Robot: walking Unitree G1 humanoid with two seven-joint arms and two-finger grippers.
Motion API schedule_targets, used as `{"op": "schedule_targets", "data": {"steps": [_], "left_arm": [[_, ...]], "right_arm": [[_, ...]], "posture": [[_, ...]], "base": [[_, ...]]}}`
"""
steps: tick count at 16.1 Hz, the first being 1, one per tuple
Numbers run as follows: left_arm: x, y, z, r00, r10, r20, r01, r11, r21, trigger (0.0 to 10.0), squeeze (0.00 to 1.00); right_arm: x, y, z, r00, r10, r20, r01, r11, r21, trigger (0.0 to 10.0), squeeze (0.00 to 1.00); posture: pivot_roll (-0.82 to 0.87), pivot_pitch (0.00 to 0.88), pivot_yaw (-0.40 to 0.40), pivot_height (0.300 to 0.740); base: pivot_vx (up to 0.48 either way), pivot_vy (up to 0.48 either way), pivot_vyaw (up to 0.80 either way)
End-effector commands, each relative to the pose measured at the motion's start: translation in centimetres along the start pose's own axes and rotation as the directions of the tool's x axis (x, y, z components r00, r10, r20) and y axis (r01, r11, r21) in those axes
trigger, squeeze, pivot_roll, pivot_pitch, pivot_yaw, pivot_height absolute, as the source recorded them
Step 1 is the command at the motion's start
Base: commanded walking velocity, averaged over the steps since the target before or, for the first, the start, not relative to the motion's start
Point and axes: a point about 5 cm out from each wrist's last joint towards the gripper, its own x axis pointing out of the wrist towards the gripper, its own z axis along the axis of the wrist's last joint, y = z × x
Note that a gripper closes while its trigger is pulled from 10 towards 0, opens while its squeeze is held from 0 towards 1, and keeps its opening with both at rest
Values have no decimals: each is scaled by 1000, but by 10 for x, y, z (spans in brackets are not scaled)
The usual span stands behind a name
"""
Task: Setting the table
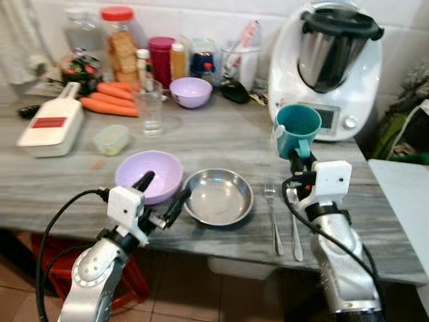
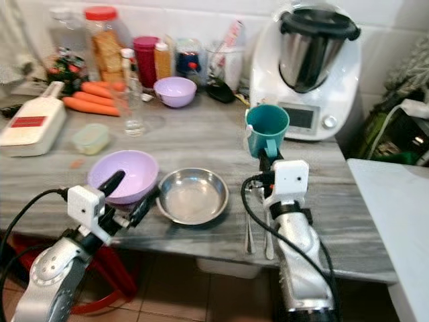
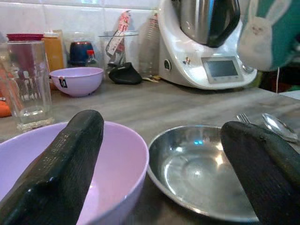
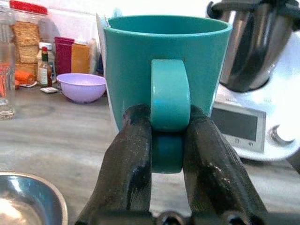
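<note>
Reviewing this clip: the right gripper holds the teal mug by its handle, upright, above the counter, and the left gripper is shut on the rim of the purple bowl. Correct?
Not quite. The left gripper is open, holding nothing; in the left wrist view its fingers stand apart before the purple bowl and steel bowl. The rest holds: the right gripper clamps the upright teal mug by its handle.

Both head eyes look down across the counter (image 1: pixel 201 137). Each wrist camera sits low, close along its fingers, sharing the steel bowl (image 3: pixel 197 173) and mixer (image 4: pixel 262 70).
</note>
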Motion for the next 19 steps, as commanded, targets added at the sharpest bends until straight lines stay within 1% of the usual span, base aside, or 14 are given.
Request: {"op": "schedule_targets", "data": {"steps": [1,3,5,7,9,11,12,14,15,16,19], "left_arm": [[0,-3,5,999,-40,5,40,999,-6,10000,0],[1,-4,6,998,-55,8,55,998,-9,10000,0],[3,-6,8,996,-89,15,89,996,-21,10000,0],[5,-10,9,991,-134,25,135,990,-43,10000,0],[6,-9,10,991,-131,26,132,990,-39,10000,0],[5,-9,10,991,-132,24,133,990,-41,10000,0],[4,-8,10,991,-135,20,135,990,-43,10000,0],[3,-8,10,991,-135,17,136,990,-44,10000,0],[2,-8,10,990,-136,18,137,989,-47,10000,0],[2,-11,10,986,-167,20,167,984,-63,10000,0],[1,-15,8,977,-212,14,212,973,-87,10000,0]], "right_arm": [[7,-9,0,1000,17,-18,-17,1000,19,10000,0],[15,-13,-3,997,64,-40,-63,998,24,10000,0],[25,-15,-5,991,121,-53,-117,991,61,10000,0],[34,-10,-11,979,191,-72,-186,980,75,10000,0],[42,-3,-15,967,241,-79,-233,968,97,10000,0],[47,2,-22,959,266,-98,-255,961,108,10000,0],[47,6,-29,951,287,-117,-271,953,138,10000,0],[45,10,-36,943,305,-130,-283,946,159,10000,0],[44,12,-39,939,316,-135,-293,942,162,10000,0],[41,15,-43,933,333,-139,-309,936,167,10000,0],[41,14,-47,931,339,-135,-317,935,162,10000,0]], "posture": [[40,0,-47,740],[40,0,-40,740],[38,0,-35,740],[44,0,-39,740],[59,0,-38,740],[66,0,-38,740],[76,0,-36,740],[75,0,-34,740],[76,0,-35,740],[74,0,-33,740],[69,0,-30,740]], "base": [[0,0,0],[0,0,0],[0,0,0],[0,0,0],[0,0,0],[0,0,0],[0,0,0],[0,0,0],[0,0,0],[0,0,0],[0,0,0]]}}
